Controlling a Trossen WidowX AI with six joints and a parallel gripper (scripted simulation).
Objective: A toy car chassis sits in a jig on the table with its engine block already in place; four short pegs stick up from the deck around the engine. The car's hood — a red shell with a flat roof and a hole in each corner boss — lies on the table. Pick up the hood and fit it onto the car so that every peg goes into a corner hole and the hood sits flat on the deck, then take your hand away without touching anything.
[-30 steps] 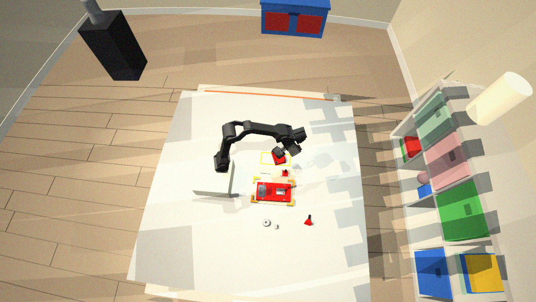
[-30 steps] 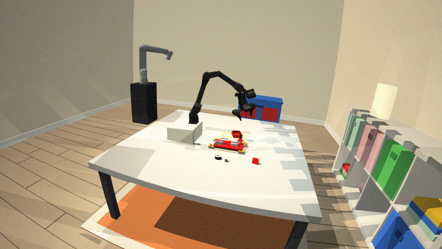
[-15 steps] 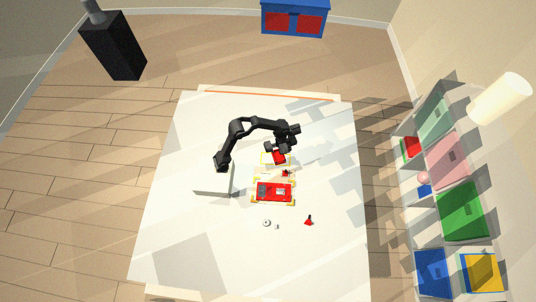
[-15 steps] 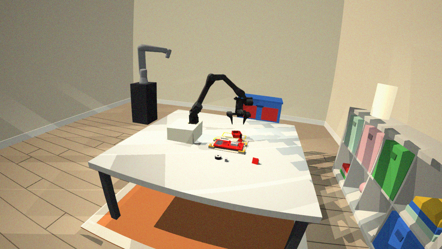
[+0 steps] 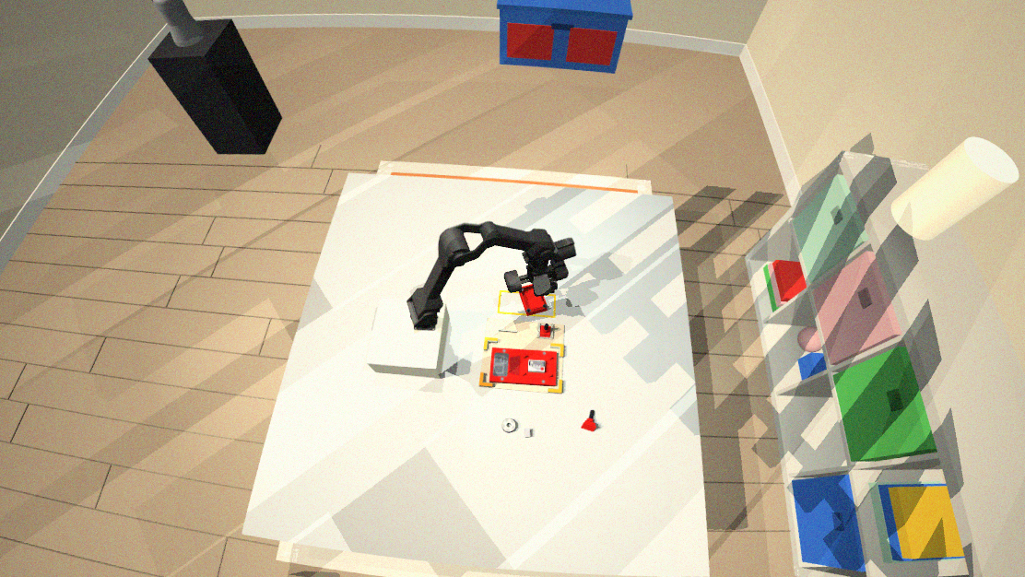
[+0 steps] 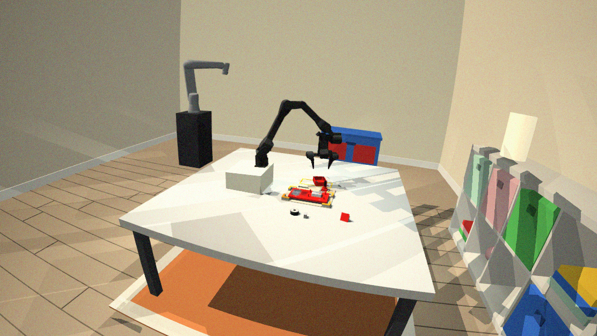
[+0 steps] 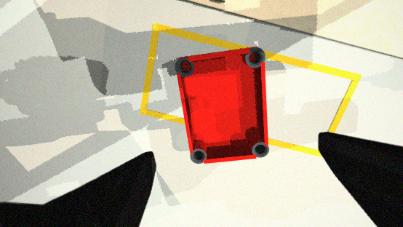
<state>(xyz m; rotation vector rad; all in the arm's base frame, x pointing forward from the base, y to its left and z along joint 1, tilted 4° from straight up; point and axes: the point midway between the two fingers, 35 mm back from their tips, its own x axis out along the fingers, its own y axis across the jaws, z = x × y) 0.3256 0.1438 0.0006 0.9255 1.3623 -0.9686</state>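
The red hood (image 5: 533,302) (image 6: 319,181) (image 7: 214,105) lies on the table with its hollow side up, a ringed hole in each corner boss. It sits askew across a yellow outline. My gripper (image 5: 526,284) (image 6: 321,167) (image 7: 233,150) is open and empty above the hood, pointing down. In the wrist view the hood is between and ahead of the fingertips, clear of both. The red chassis (image 5: 517,357) (image 6: 304,197) lies in the jig (image 5: 489,343) (image 6: 327,204), with the pale engine block (image 5: 536,367) (image 6: 316,194) on its deck. The pegs are too small to make out clearly.
The yellow outline (image 5: 499,302) (image 7: 149,69) marks the table. A small red part with a black knob (image 5: 546,332) stands between hood and chassis. A ring (image 5: 503,425), a small grey cube (image 5: 528,432) (image 6: 305,216) and a red piece (image 5: 589,425) (image 6: 344,217) lie in front of the jig.
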